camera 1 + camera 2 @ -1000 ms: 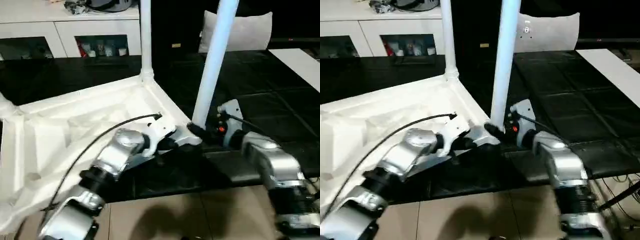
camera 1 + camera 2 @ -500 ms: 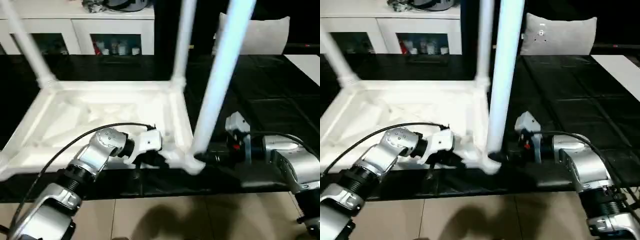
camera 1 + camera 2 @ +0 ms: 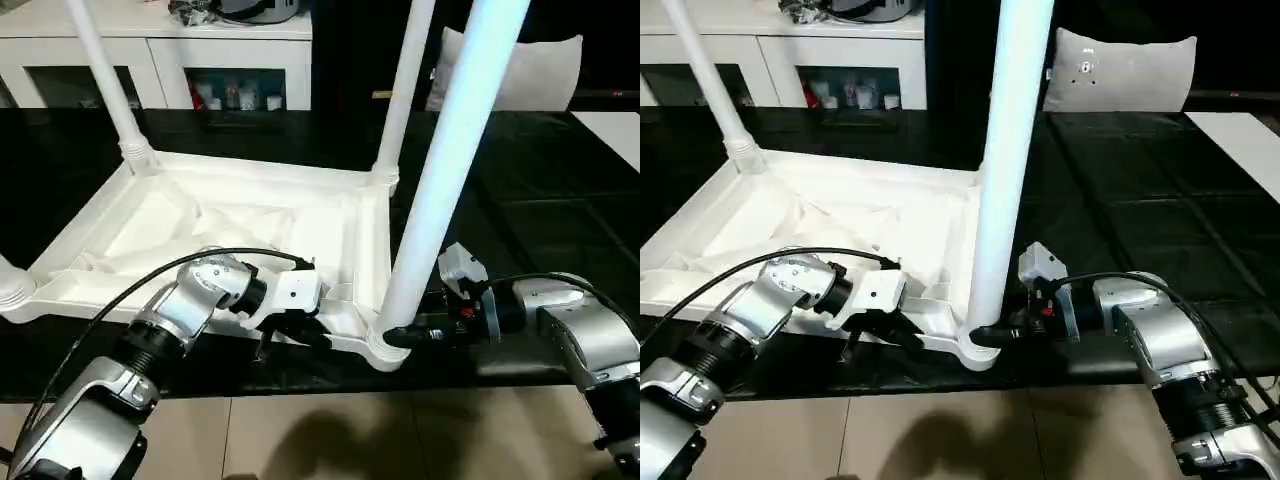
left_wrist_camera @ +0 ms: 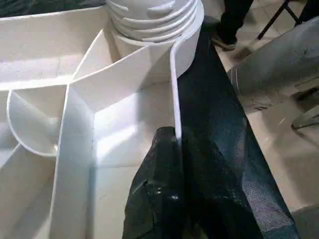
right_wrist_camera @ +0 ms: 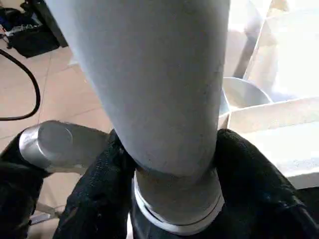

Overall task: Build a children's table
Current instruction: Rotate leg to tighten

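A black-covered work table (image 3: 560, 200) spans the middle of the head view. At centre left on it the white tabletop (image 3: 240, 215) is laid upside down, ribbed underside up. Three legs are seen standing in its corner sockets: one at upper left (image 3: 100, 70), one at upper centre (image 3: 405, 85), and the nearest leg (image 3: 445, 170) rising from the lower-centre socket out of the top edge. A white cabinet (image 3: 170, 50) with glass doors is seen along the top left, a grey cushion (image 3: 545, 70) at upper right. The right gripper (image 5: 172, 164) is clasped around the base of the nearest leg, one finger on each side. The left gripper (image 4: 179, 149) is pinched tight on the tabletop's thin rim wall beside that socket.
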